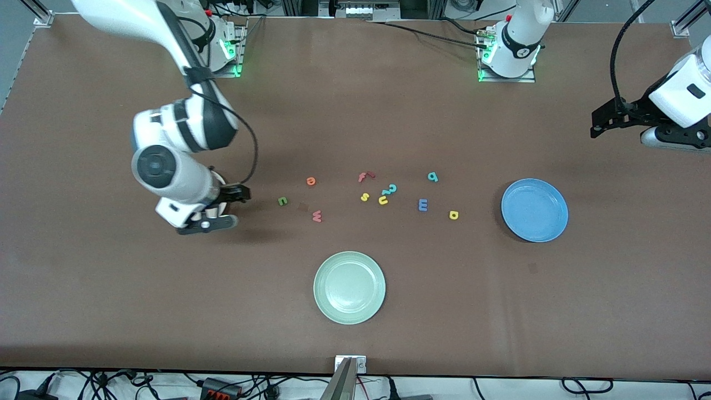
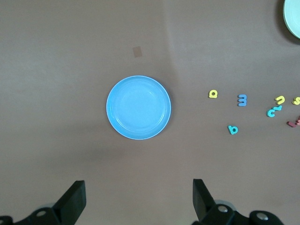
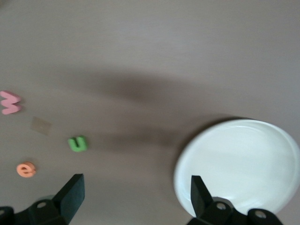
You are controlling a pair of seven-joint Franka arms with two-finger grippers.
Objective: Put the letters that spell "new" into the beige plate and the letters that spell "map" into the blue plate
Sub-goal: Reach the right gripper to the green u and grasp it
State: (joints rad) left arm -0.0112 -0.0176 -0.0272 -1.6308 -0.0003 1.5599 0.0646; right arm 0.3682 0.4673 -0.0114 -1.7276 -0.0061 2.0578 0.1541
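The right gripper (image 1: 214, 214) hangs over the worktop (image 1: 111, 289) toward the right arm's end, its fingers (image 3: 70, 197) spread apart and holding nothing. Under it lies the beige plate (image 3: 239, 164), hidden by the arm in the front view but plain in the right wrist view. The left gripper (image 1: 611, 119) is up over the worktop's edge at the left arm's end, with the blue plate (image 1: 534, 210) below and nearer the front camera; its fingers (image 2: 72, 199) also stand apart and empty.

The letters lie loose on the worktop between the two plates. Toward the right arm's end are the green n (image 1: 283, 201), the orange e (image 1: 311, 181) and the salmon-red w (image 1: 316, 216), the w nearest the front camera. Toward the blue plate are the blue m (image 1: 422, 205), the teal p (image 1: 432, 177) and the yellow a (image 1: 454, 215). Between those groups sit the red f (image 1: 364, 176), the yellow s (image 1: 364, 196), the yellow u (image 1: 383, 200) and the teal 2-shaped piece (image 1: 391, 189), the last two touching. The pale green plate (image 1: 349, 287) lies nearest the front camera, empty like the blue one.
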